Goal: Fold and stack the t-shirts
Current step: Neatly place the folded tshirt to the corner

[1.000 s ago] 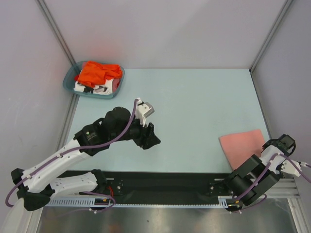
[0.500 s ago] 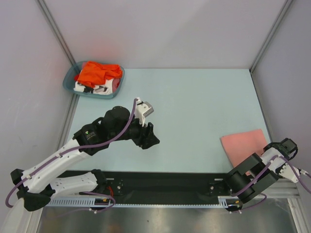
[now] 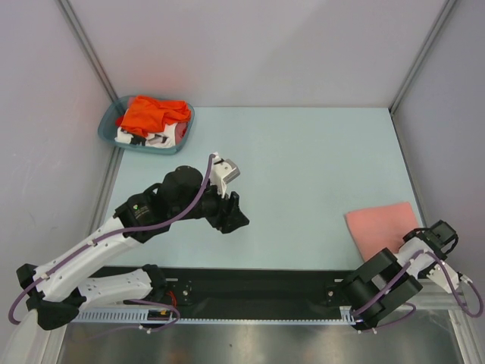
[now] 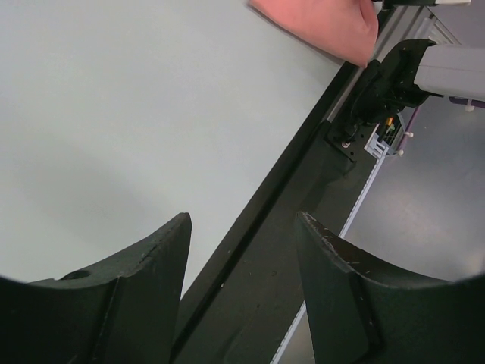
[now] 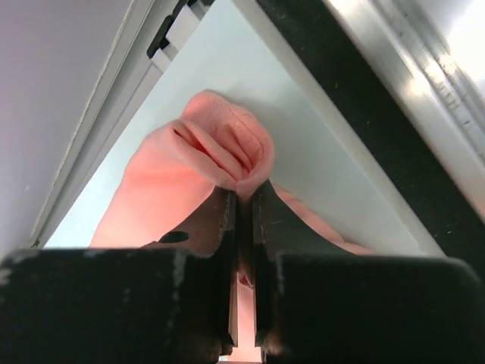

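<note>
A folded salmon-pink t-shirt (image 3: 379, 225) lies at the table's near right corner; its cloth (image 5: 204, 155) bunches up between my right gripper's fingers. My right gripper (image 5: 244, 197) is shut on that shirt's near edge, low by the right wall (image 3: 433, 241). An orange t-shirt (image 3: 154, 112) and a white one with black print (image 3: 155, 138) lie crumpled in the teal basket (image 3: 184, 127) at the far left. My left gripper (image 4: 242, 227) hangs open and holds nothing, over the table's left middle (image 3: 236, 214). The pink shirt (image 4: 326, 23) shows at the top of the left wrist view.
A black rail (image 3: 258, 284) runs along the table's near edge between the arm bases. Grey walls with metal posts (image 3: 87, 49) close in the left, back and right sides. The pale table surface (image 3: 303, 159) stretches between basket and pink shirt.
My right arm has turned its gripper almost on the spot, still holding the pink shirt's near edge. The left arm has stayed still.
</note>
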`<state>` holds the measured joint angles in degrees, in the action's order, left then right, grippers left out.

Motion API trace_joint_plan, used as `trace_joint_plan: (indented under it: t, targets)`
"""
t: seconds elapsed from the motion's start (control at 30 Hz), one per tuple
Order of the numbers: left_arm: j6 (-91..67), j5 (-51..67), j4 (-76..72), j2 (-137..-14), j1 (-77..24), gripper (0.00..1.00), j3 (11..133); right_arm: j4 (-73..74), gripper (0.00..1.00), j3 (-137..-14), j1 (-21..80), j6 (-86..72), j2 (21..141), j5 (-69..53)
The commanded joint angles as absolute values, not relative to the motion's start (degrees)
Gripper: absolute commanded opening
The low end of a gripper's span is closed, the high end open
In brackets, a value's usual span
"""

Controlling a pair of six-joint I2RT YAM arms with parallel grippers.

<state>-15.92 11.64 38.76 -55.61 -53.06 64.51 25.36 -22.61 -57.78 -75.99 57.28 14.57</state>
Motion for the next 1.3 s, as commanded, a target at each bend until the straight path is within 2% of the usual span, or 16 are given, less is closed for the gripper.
trace_joint_plan:
  t: [0.0, 0.2, 0.3, 0.77, 1.1, 1.27]
  targets:
    - [-14.94, 13.36, 38.23, -54.84, -52.56, 0.63, 65.83, 28.47, 0.00, -21.27, -53.80, -81.91, 57.84, 16.17]
    - [-15.47, 14.24, 37.44, -54.93, -52.56, 0.63, 65.39, 31.46, 0.00, -24.16, -41.16, -93.13, 60.64, 19.86]
    - [-15.29, 14.06, 37.79, -54.49, -52.56, 0.63, 65.39, 32.34, 0.00, -25.48, -39.47, -93.34, 61.87, 20.65]
    - [-15.56, 14.59, 37.88, -53.96, -52.56, 0.62, 64.86, 30.32, 0.00, -23.38, -57.03, -78.06, 56.95, 18.55]
    - [-15.82, 14.94, 37.44, -53.88, -52.56, 0.63, 64.25, 26.11, 0.00, -28.38, -56.79, -70.23, 62.57, 16.70]
    - [-15.82, 14.85, 37.09, -53.26, -52.56, 0.63, 63.90, 25.58, 0.11, -29.71, -55.46, -63.12, 62.76, 18.11]
